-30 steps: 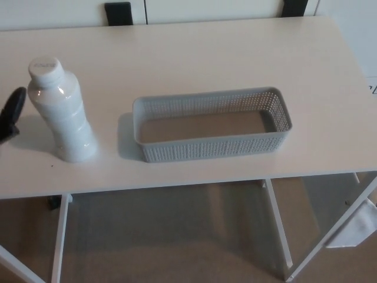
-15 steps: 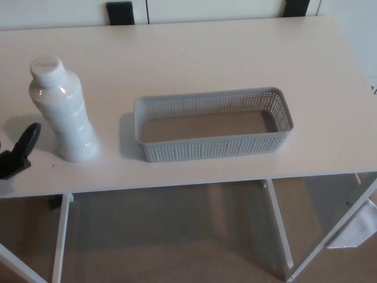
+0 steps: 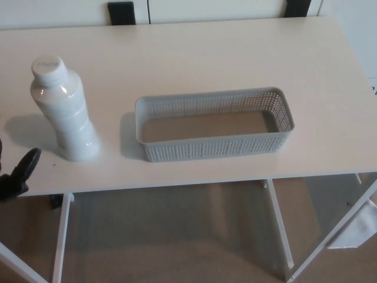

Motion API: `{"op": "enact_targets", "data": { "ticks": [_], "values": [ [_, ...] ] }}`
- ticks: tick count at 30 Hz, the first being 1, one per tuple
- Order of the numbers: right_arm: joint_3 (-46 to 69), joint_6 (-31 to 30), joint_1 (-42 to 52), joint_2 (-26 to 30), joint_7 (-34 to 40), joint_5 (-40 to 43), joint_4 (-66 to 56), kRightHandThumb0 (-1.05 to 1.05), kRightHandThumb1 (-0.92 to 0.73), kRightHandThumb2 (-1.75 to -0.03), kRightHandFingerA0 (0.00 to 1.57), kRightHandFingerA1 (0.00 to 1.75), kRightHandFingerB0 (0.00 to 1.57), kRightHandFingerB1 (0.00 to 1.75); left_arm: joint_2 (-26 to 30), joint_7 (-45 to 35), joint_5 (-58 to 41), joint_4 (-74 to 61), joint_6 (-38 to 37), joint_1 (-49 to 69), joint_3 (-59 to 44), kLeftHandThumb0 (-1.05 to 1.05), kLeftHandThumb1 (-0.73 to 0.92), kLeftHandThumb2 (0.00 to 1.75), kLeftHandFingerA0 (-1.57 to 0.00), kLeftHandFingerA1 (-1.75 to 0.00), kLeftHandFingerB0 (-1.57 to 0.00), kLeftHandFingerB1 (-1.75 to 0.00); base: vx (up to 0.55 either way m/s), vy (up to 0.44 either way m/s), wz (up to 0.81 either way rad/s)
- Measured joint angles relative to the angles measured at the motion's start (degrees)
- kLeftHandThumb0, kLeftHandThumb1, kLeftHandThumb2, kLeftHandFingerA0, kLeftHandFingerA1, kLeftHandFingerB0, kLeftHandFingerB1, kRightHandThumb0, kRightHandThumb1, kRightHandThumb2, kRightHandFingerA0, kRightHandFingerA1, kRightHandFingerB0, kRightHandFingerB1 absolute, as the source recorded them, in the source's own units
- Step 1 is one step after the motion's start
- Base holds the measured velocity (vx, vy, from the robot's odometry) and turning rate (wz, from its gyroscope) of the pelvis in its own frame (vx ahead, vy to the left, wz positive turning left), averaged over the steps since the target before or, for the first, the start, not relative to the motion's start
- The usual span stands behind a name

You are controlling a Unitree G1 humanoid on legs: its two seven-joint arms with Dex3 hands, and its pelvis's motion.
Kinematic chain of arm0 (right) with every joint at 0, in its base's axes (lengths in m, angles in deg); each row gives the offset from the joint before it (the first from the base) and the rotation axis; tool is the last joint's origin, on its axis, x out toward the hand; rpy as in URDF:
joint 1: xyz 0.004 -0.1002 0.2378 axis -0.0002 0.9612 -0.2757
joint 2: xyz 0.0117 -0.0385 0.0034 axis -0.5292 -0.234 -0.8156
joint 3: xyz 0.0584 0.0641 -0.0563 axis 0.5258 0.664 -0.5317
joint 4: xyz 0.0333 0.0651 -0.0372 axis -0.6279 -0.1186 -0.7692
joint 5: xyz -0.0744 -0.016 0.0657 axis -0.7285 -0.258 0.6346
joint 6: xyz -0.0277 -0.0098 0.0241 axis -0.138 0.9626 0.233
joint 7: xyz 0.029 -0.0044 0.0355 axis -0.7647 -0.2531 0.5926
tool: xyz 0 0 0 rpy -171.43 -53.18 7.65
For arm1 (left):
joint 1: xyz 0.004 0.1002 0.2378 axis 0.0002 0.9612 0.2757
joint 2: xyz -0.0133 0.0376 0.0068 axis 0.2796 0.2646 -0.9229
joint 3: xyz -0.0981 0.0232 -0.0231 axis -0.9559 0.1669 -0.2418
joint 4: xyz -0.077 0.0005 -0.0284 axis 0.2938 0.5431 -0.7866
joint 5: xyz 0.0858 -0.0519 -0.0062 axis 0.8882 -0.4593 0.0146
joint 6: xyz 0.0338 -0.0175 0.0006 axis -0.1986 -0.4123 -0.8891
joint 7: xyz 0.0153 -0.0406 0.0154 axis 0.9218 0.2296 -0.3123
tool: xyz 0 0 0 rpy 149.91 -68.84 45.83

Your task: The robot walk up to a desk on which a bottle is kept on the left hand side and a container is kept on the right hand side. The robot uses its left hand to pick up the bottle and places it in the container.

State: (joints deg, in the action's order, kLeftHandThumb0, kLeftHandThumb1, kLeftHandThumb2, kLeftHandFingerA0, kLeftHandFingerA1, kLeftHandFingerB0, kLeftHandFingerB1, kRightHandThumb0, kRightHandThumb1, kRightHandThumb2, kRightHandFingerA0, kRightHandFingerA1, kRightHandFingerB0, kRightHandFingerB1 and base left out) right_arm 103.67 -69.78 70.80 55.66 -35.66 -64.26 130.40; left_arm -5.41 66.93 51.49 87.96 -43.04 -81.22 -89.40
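A white plastic bottle (image 3: 66, 115) with a white cap stands upright on the left side of the pale desk (image 3: 206, 53). To its right lies a long grey perforated container (image 3: 215, 147), with nothing inside. Only a small black part of my left hand (image 3: 19, 173) shows at the picture's left edge, at the desk's near edge. It is below and left of the bottle and not touching it. The rest of that hand is cut off by the frame. My right hand does not show.
Two black chair backs (image 3: 121, 12) stand behind the desk's far edge. White desk legs (image 3: 60, 242) and a beige floor show below the near edge. Something white (image 3: 353, 227) hangs by the right legs.
My left hand has dropped from beside the bottle's upper part to the desk's near edge, lower in the picture. Bottle and container have stayed put.
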Motion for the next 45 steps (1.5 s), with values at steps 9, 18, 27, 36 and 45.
{"op": "enact_targets", "data": {
  "ticks": [9,18,27,36,45],
  "values": [
    [-0.4,0.1,-0.1,0.0,0.6,-0.3,-1.0,-0.48,-0.22,-0.55,0.97,0.53,0.77,0.48,-0.2,-0.8,-2.8,4.2,4.2,-7.8,-1.4,-0.48,0.33,0.67,0.00,-0.08,0.00,-0.10,0.00,0.000,0.00],
    [-1.1,0.3,-1.3,0.0,0.8,-0.5,-1.9,-0.46,-0.24,-0.56,0.96,0.54,0.80,0.49,3.8,-6.7,-3.3,17.1,8.1,-19.3,1.1,-0.48,0.33,0.70,0.00,-0.15,0.00,-0.14,0.00,0.000,0.00],
    [-1.7,0.3,-2.5,0.0,0.9,-0.5,-2.0,-0.47,-0.23,-0.55,0.98,0.53,0.81,0.49,6.4,-12.1,-2.2,28.6,9.0,-28.2,5.0,-0.50,0.39,0.53,0.00,-0.20,0.00,-0.19,0.00,0.000,0.00],
    [-2.2,0.4,-3.2,0.0,1.4,-0.8,-3.3,-0.50,-0.23,-0.57,0.99,0.54,0.82,0.50,3.7,-13.5,-1.8,30.1,9.1,-31.8,7.8,-0.50,0.33,0.72,0.00,-0.18,0.00,-0.17,0.00,0.000,0.00],
    [-3.6,1.1,-3.8,0.0,2.5,-1.7,-4.9,-0.45,-0.26,-0.50,1.01,0.50,0.86,0.46,0.5,-13.7,-0.6,27.3,9.1,-32.0,11.1,-0.53,0.34,0.74,0.00,-0.19,0.00,-0.16,0.00,0.000,0.00]
  ]
}}
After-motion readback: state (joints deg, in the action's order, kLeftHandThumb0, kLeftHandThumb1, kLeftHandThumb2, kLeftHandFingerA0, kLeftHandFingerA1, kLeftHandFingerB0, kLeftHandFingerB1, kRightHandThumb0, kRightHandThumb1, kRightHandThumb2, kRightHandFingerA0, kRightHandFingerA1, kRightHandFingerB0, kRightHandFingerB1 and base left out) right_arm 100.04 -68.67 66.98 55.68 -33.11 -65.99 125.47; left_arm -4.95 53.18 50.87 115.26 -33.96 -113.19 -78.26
